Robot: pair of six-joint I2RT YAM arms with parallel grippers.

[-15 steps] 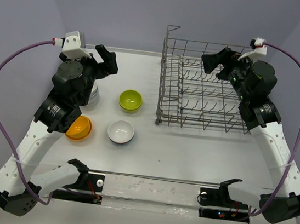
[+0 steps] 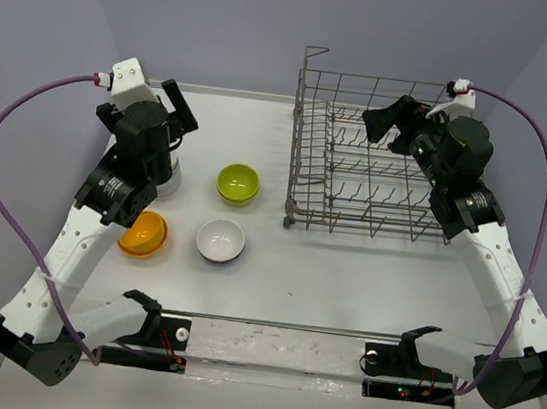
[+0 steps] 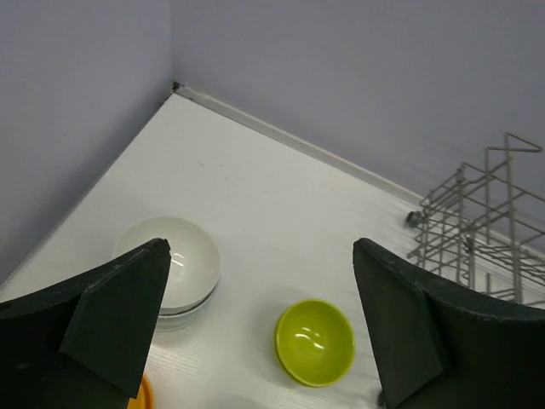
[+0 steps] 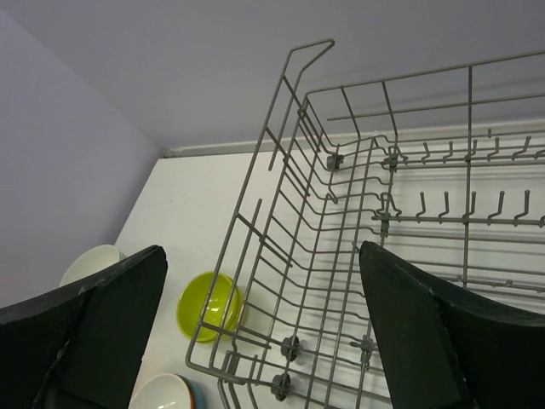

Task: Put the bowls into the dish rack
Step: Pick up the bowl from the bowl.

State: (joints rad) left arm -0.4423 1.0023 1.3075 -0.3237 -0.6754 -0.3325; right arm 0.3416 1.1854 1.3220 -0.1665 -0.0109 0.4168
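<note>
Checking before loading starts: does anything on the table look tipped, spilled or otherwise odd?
Nothing looks spilled or broken. One oddity: the far-left white bowl seems to sit dome up, apparently on a stack, while the lime bowl and the orange bowl sit mouth up.

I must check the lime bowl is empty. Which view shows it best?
Left wrist: the lime bowl is whole, close, visibly empty. Top external shows it smaller; right wrist, partly behind the dish rack.

Centre and bottom of frame: flat white rectangular tabletop (image 2: 334, 278). Across the top: plain matte lavender back wall (image 2: 228, 17), with matching side walls (image 2: 23, 40) at upper left and upper right. Soft, even lighting.
</note>
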